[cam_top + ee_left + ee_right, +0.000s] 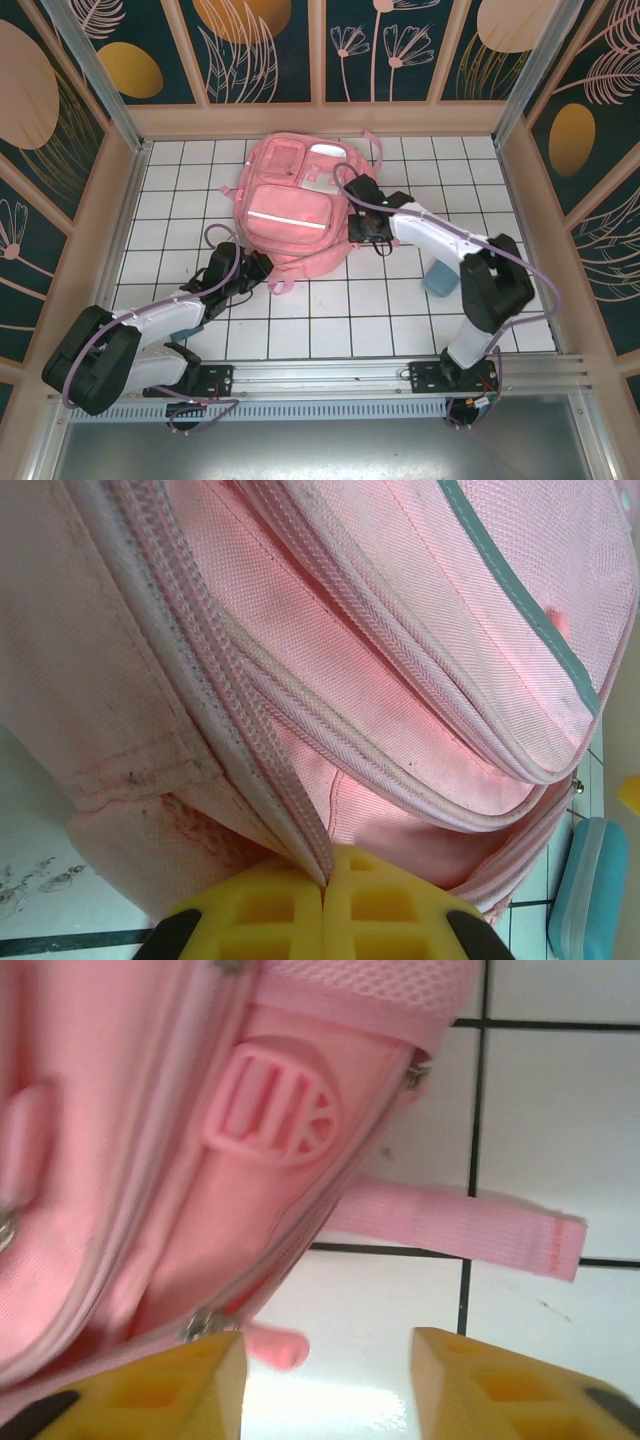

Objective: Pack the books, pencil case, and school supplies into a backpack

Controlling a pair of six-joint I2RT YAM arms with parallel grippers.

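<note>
The pink backpack lies flat in the middle of the tiled table, front pockets up. My left gripper is at its lower left corner. It is shut, with the zipper edge of the backpack pinched between the yellow fingertips. My right gripper is against the bag's right side and stands open. A pink zipper pull tab hangs just beside its left finger, untouched. The blue-teal pencil case lies on the tiles to the right of the bag. The books are out of view.
A loose pink strap lies across the tiles beside the bag. A small teal object peeks out under my left arm. Wooden walls enclose the table on three sides, and a metal rail runs along the near edge.
</note>
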